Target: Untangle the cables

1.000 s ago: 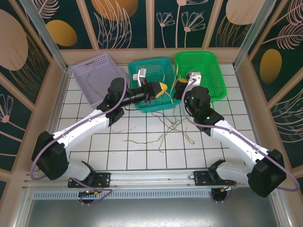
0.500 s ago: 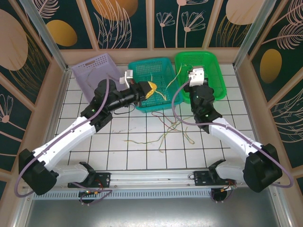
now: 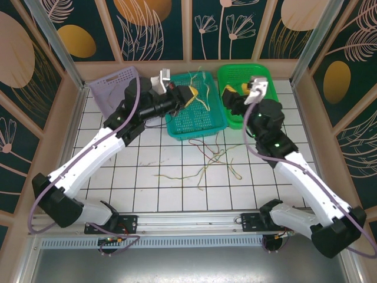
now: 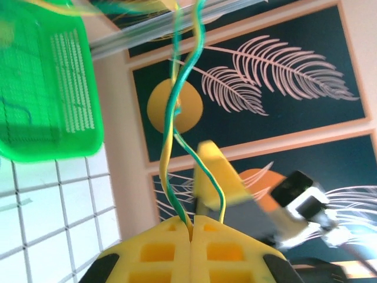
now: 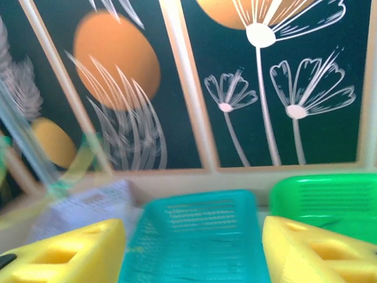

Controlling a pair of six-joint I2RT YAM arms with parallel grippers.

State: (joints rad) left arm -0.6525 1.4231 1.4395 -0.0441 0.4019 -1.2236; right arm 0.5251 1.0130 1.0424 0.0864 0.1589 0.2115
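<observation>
3 baskets are set along the far edge of the white tiled tabletop, across the upper middle of the top view: a lilac basket, a teal basket and a green basket. The left hand is held above the teal basket, its yellow fingers pressed together and pinching twisted green and yellow cables. The right hand is seen over the green basket, its fingers spread with nothing between them. Loose strands are scattered on the tiles at the frame's centre, well apart from both hands.
</observation>
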